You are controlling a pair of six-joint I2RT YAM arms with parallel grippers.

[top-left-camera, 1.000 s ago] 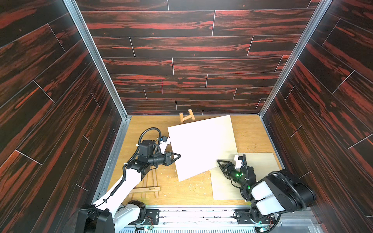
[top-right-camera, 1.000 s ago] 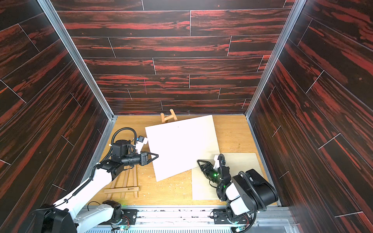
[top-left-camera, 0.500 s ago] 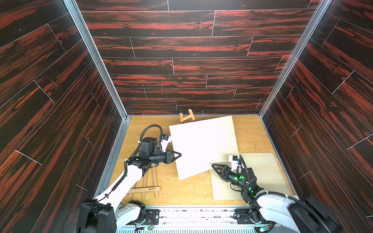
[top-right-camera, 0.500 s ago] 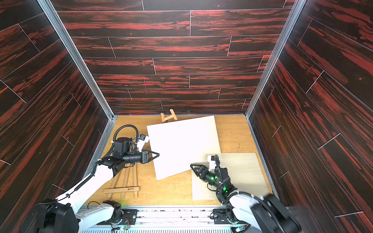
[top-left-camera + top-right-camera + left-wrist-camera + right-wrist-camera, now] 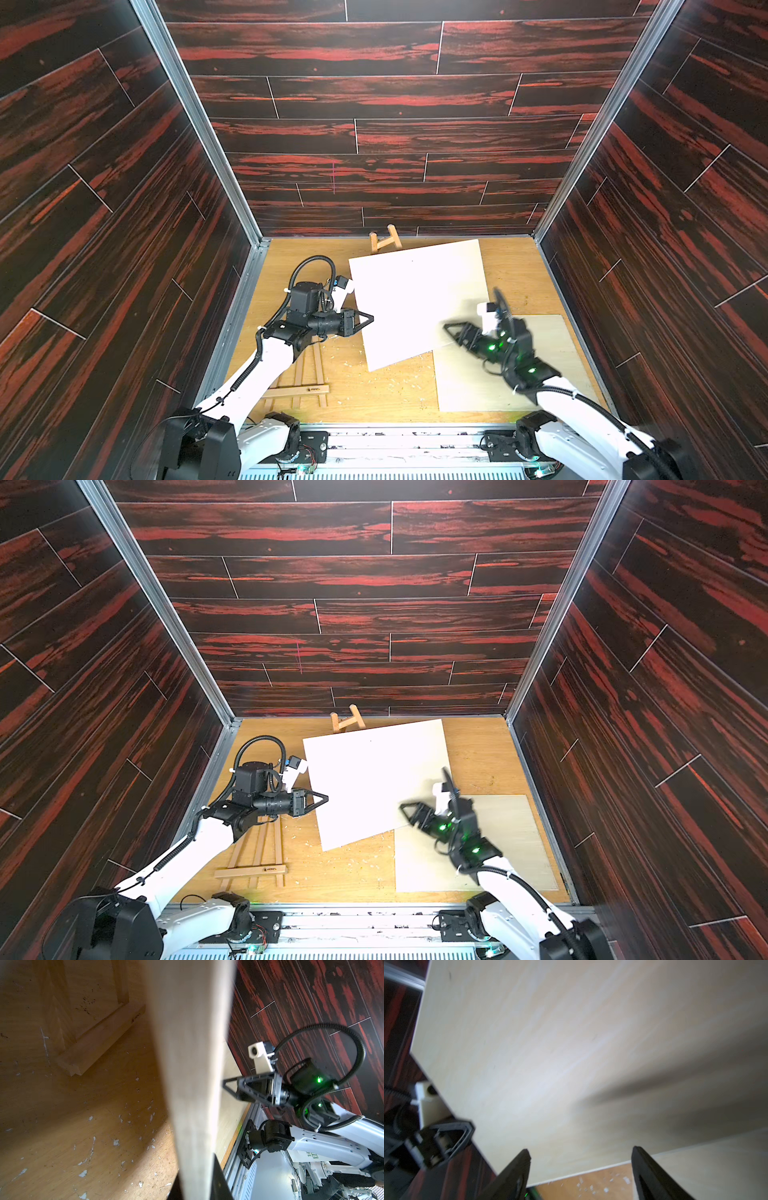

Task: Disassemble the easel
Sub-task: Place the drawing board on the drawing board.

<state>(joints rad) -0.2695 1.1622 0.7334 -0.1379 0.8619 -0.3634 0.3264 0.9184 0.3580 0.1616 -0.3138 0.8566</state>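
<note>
Easel frame lies flat on the table at the front left. Its long slats run from the front edge toward the back. The cross ledge is at the front end, and the far end is hidden under the left arm. A small H-shaped wooden piece sits well apart by the back wall.

The left gripper is clamped tight on the left edge of a pale board. It holds the board up off the table, turned askew so that one corner points at the front edge. The right gripper, seen from its own wrist camera, has its jaws spread wide with nothing between them, close by the board's lower right edge. It is blurred in both top views.

The held board is plain, smooth and off-white. A second board lies flat at the front right, and white flecks litter the table.
</note>
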